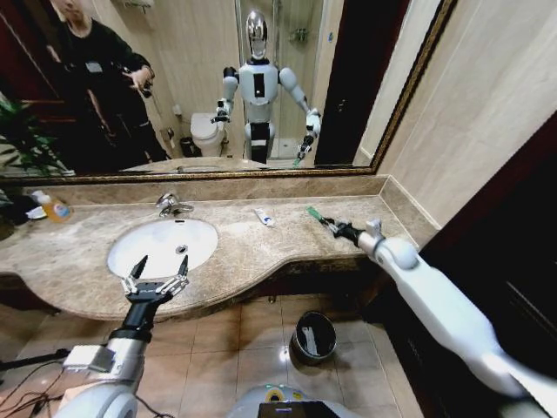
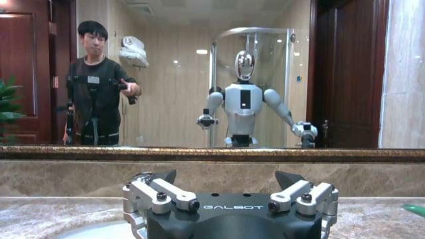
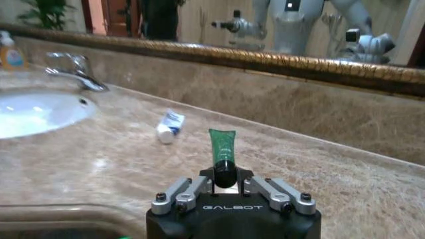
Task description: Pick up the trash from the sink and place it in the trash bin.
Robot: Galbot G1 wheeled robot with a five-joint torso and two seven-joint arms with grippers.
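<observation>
Right hand: clamped on the dark cap end of a green tube, over the counter right of the sink.
Tube axis: in line with the hand, flat tail pointing toward the mirror wall.
White tube: lying on the counter between tap and green tube.
Left hand: fingers spread wide, over the sink's front rim.
Trash bin: on the floor below.

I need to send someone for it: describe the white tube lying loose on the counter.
Start at the sink and its chrome tap, then follow the marble counter toward the right gripper. The white tube lies flat there, untouched; unlike the green tube in that gripper, it is white with blue print.
</observation>
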